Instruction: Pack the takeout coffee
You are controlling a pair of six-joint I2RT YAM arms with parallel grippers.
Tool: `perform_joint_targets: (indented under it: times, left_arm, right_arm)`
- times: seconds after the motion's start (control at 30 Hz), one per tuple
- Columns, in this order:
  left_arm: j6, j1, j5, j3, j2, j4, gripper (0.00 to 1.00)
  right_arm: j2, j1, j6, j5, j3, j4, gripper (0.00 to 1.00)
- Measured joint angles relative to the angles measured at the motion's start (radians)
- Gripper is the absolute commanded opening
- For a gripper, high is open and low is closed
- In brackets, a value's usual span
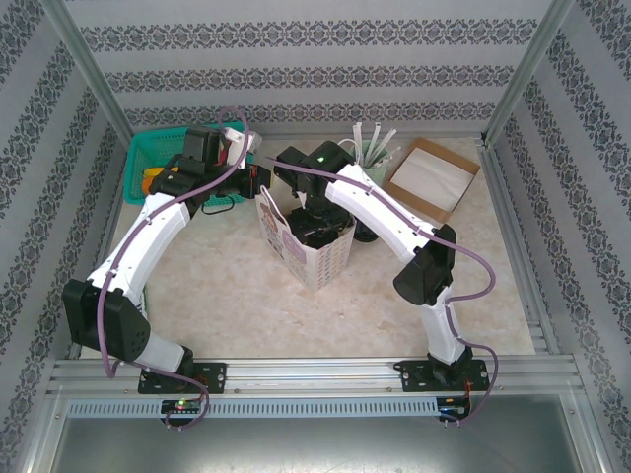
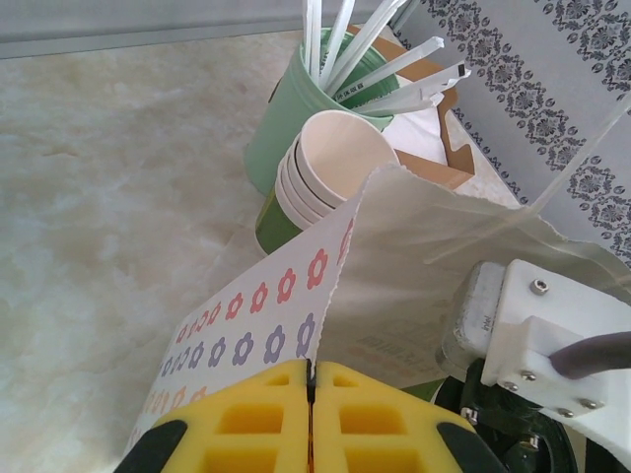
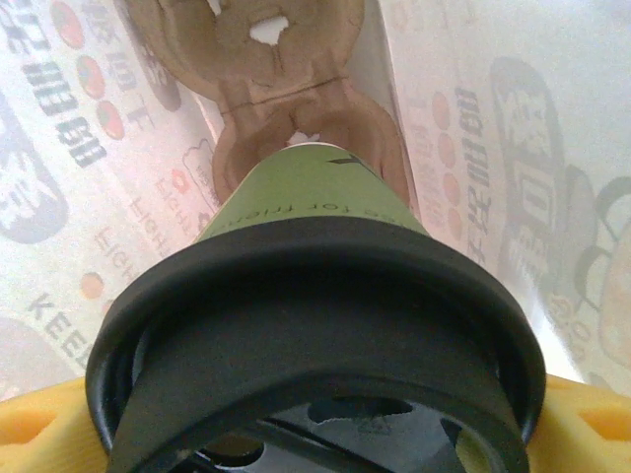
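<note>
Marble-look table point(image 1: 227, 296), walled booth. Fingers of the left gripper point(image 2: 312, 394) are pressed together on the rim of the paper bag point(image 2: 246, 325). Fingers of the right gripper point(image 3: 315, 434) are clamped either side of the coffee cup point(image 3: 306, 197), inside the bag. The cup's long axis runs straight out from these fingers, with the lid point(image 3: 315, 286) nearest them and the base pointing at the cardboard carrier point(image 3: 276, 79) on the bag floor.

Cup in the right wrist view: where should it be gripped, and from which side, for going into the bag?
Probably at the lid, its widest part, from straight above. The cup is upright and tapers downward, and the bag walls close in on its sides, leaving the top as the open approach.
</note>
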Motion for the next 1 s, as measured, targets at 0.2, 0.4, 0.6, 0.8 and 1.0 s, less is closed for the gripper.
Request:
perform_joint_targets:
  times: [0.2,0.4,0.6,0.8,1.0]
  left_arm:
    - [0.003,0.000,0.000,0.000,0.000,0.000,0.07]
    - [0.006,0.000,0.000,0.000,0.000,0.000,0.07]
    - [0.007,0.000,0.000,0.000,0.000,0.000,0.08]
    - [0.007,0.000,0.000,0.000,0.000,0.000,0.08]
    - [0.007,0.000,0.000,0.000,0.000,0.000,0.08]
  right_arm:
    - [0.001,0.000,0.000,0.000,-0.009,0.000,0.61]
    - [0.001,0.000,-0.001,0.000,-0.011,0.000,0.61]
    - [0.001,0.000,-0.002,0.000,-0.012,0.000,0.61]
    - [0.001,0.000,-0.001,0.000,-0.019,0.000,0.61]
    - [0.005,-0.001,-0.002,0.003,-0.040,0.000,0.61]
